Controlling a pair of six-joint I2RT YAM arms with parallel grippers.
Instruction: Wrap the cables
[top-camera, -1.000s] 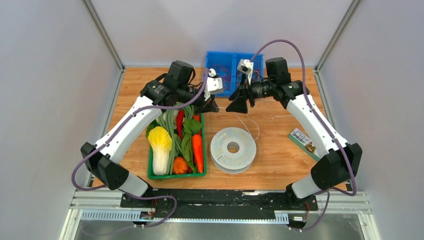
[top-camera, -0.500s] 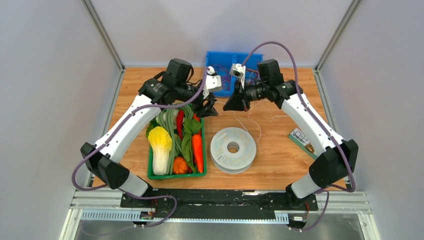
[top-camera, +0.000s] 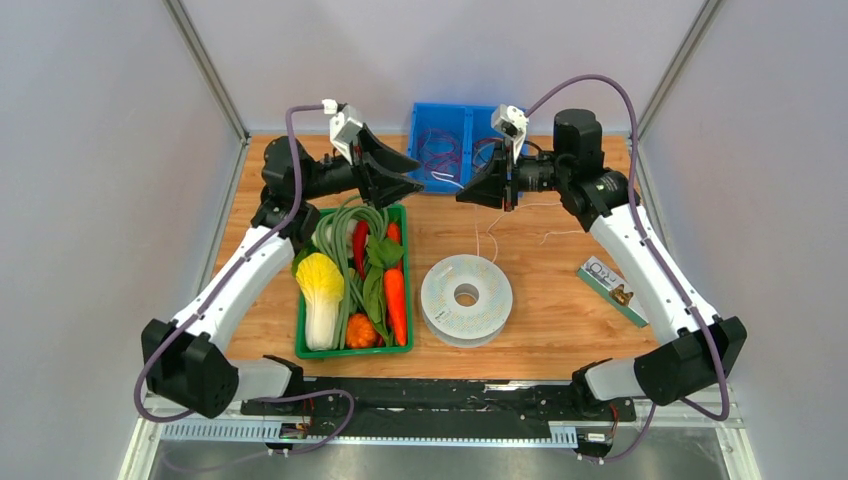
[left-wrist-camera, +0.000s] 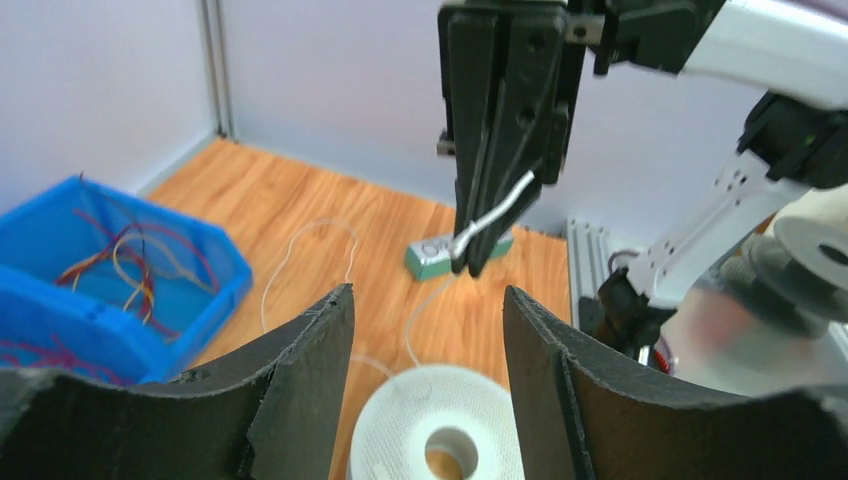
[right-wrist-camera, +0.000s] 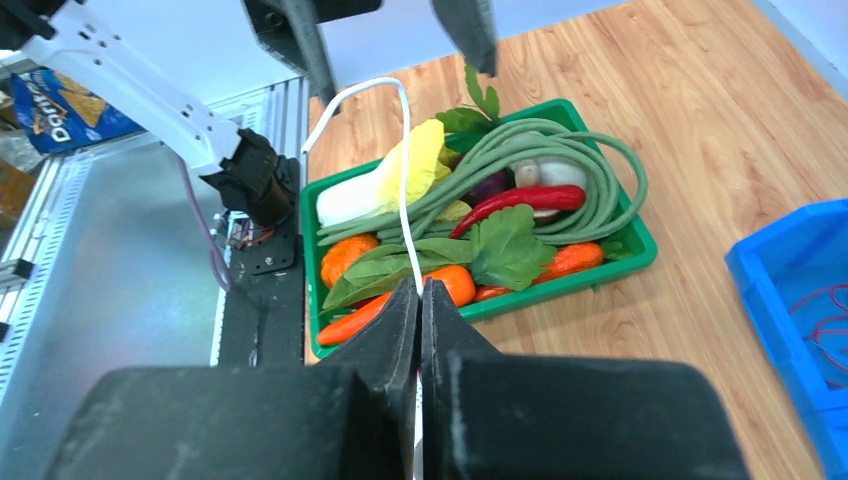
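Right gripper (top-camera: 466, 196) raised over far half of table (top-camera: 550, 330), fingers pinched tight on thin white wire (right-wrist-camera: 403, 150). Short free end arches past tips toward left gripper (top-camera: 417, 178). Left gripper fingers spread wide, holding nothing, tips facing right gripper across small gap. Wire hangs slack from right gripper to pale-grey spool (top-camera: 466, 300). Spool lies flat front-centre, just beside green tray (top-camera: 352, 352) rim, not touching. Loose wire loops on bare wood between spool and blue bin (top-camera: 416, 140). Open wood right of spool up to small box (top-camera: 610, 285) near right edge.

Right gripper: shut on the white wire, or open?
Shut. The right gripper has its fingers pressed together on the white wire.
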